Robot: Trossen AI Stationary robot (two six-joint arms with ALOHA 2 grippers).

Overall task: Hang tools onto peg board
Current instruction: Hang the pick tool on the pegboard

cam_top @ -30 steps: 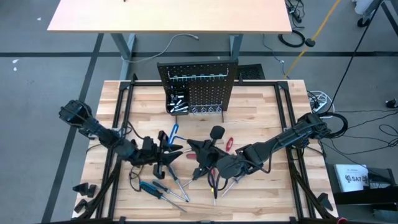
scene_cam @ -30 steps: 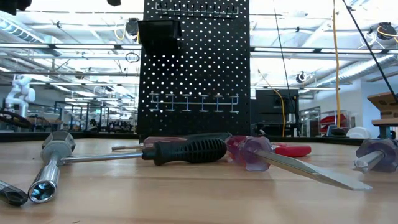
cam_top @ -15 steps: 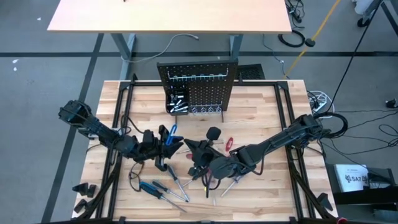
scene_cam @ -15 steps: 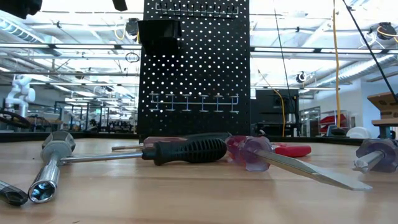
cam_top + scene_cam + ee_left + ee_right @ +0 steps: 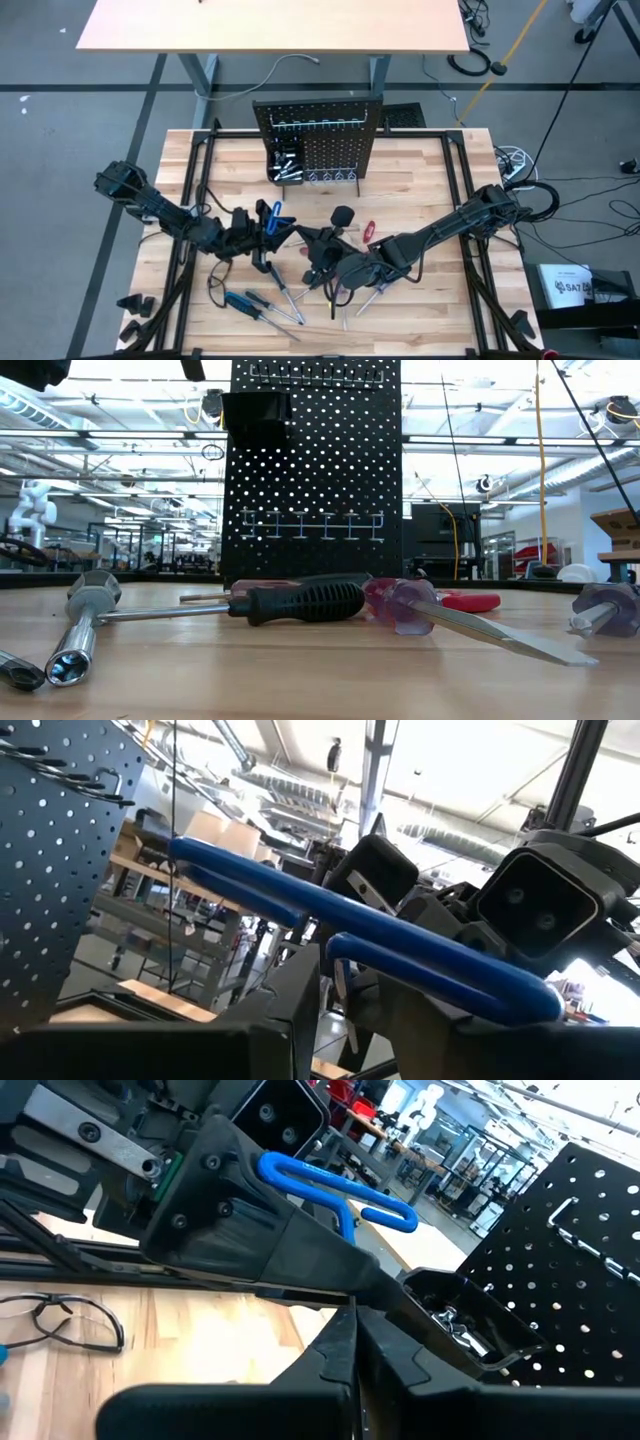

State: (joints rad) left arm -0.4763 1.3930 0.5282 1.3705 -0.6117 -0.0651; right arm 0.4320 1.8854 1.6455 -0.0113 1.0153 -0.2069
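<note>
The black peg board (image 5: 318, 140) stands upright at the table's far middle, with a row of hooks (image 5: 310, 520) and a small bin (image 5: 285, 166) that holds silvery pieces. My left gripper (image 5: 270, 238) is at the table's middle, shut on a tool with a blue looped handle (image 5: 380, 925). My right gripper (image 5: 310, 242) is shut, and its tips stand right in front of the left gripper (image 5: 250, 1230). Whether the two touch I cannot tell. Other tools lie on the table near the front: blue-handled screwdrivers (image 5: 240, 300) and a black-handled one (image 5: 300, 600). My left gripper pinches the tool between its two fingers where the lower blue bar (image 5: 336, 968) runs down between them; the fingers hide the spot itself. The fingers come from the table's left, tilted a little upward. The tool is lifted clear of the table, and its blue loop sticks up above the fingers, behind their tips.
A red-handled tool (image 5: 368, 230) lies just right of the grippers. A socket driver (image 5: 75, 635) and a clear purple-handled screwdriver (image 5: 405, 605) lie on the wood. Metal frame rails (image 5: 190, 190) run along the table's sides. Loose cable (image 5: 215, 285) lies near the left arm.
My right gripper has come a little toward the table's left, closer to the left gripper. My left gripper has swung slightly toward the far edge with the blue-handled tool still held clear. Both have kept still over the last half second.
</note>
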